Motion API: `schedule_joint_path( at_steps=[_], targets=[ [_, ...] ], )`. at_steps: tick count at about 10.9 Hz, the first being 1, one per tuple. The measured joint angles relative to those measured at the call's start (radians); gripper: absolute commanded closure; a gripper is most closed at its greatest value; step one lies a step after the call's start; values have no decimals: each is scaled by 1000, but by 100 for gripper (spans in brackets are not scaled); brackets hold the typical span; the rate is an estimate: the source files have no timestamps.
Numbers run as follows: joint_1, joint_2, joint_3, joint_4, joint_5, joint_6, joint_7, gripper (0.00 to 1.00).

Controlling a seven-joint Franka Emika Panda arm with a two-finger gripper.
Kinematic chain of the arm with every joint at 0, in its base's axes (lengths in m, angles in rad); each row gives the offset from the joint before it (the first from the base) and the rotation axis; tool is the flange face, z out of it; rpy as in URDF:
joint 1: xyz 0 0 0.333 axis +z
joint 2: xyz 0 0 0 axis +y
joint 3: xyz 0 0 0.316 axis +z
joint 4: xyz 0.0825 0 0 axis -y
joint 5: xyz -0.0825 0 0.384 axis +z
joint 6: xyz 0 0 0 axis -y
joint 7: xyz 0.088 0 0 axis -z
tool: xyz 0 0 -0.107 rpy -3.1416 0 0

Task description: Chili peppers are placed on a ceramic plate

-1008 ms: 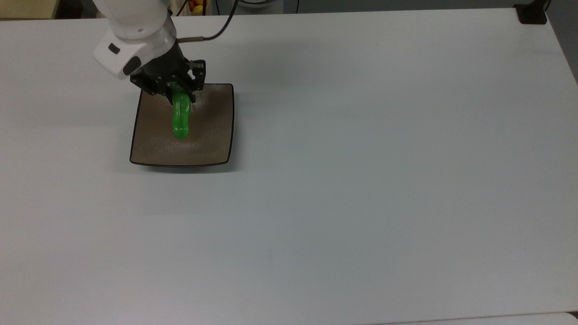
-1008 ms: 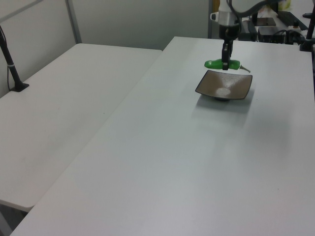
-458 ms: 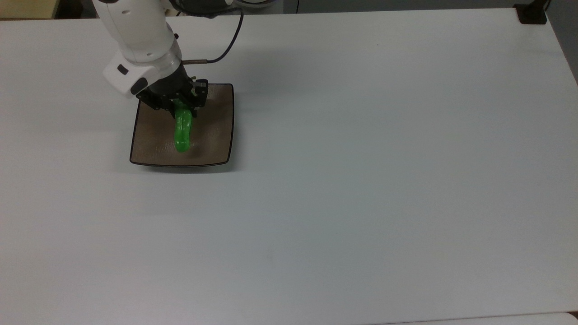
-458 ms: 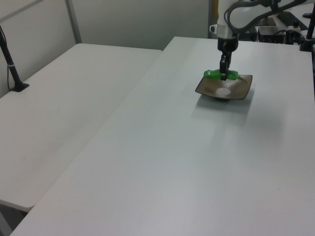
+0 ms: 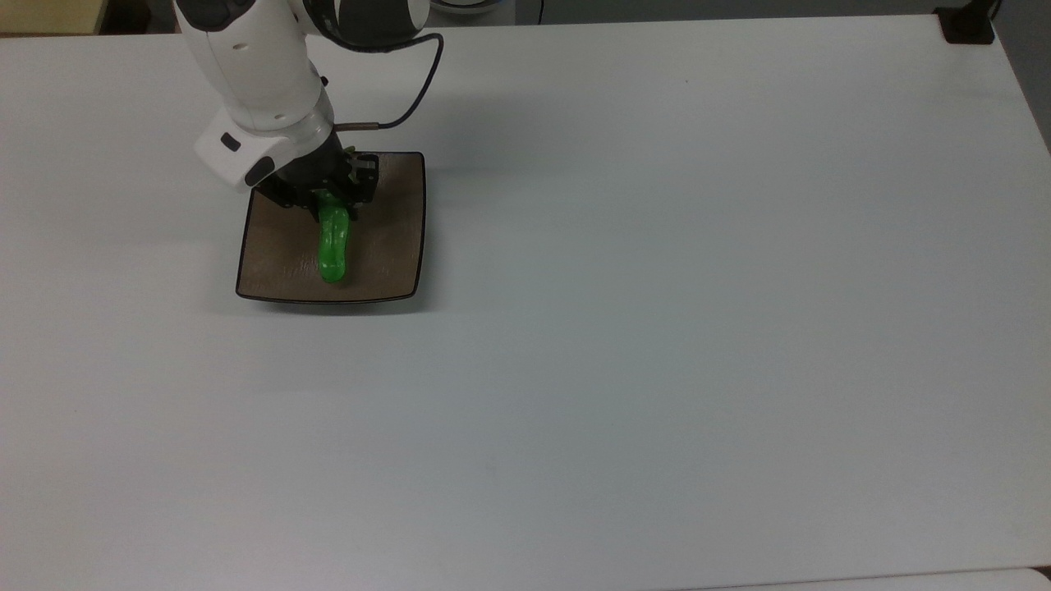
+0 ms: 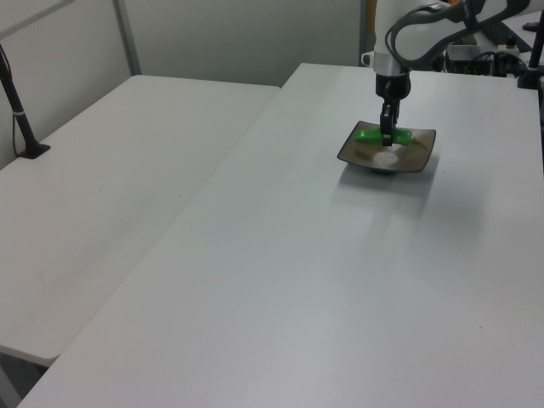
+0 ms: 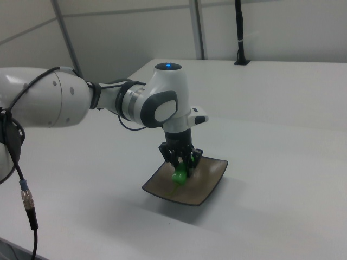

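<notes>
Plate: going from the top view's left, we first meet the ceramic plate (image 5: 386, 246), a square brown dish near the white table's (image 5: 657, 328) far-left part; it has not shifted between the earlier pictures and this one.

Chili: the chili pepper (image 5: 333, 246) lies lengthways over the middle of the plate, its free end pointing toward the top view's bottom edge. A second ago we saw it hanging clearly above the dish; in the left view it (image 6: 371, 135) now sits down inside the plate's outline, and we judge it touching or all but touching the glaze.

Gripper: the gripper (image 5: 327, 199) holds the pepper by its stem end, fingers closed around it, over the plate's far half. In the right view we see it (image 7: 181, 162) low over the dish with the green body below it.

Change: across the last second the arm has come straight down, carrying the pepper from above the plate to its surface.

Meaning: we judge the carry finished and the lowering nearly so; the pepper is over the right spot, well inside the rim.

Left to do: we think the release and the lift away remain.

Risk: the glossy pepper may roll a little once freed, though the raised rim should keep it.
</notes>
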Motion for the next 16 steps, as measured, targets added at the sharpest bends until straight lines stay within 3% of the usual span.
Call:
schedule_joint_path(
  at_steps=[1,2,3,4,9,11,16],
  targets=[
    [0,4,0,-12,0,25,0,83],
    [0,6,0,-23,-2,45,0,71],
    [0,9,0,-30,-2,55,0,21],
    [0,11,0,-33,-2,55,0,0],
    [-1,2,0,-27,-3,55,2,0],
    [2,-43,0,-18,-3,53,33,0],
    [98,-215,4,114,-3,-248,201,0]
  ],
)
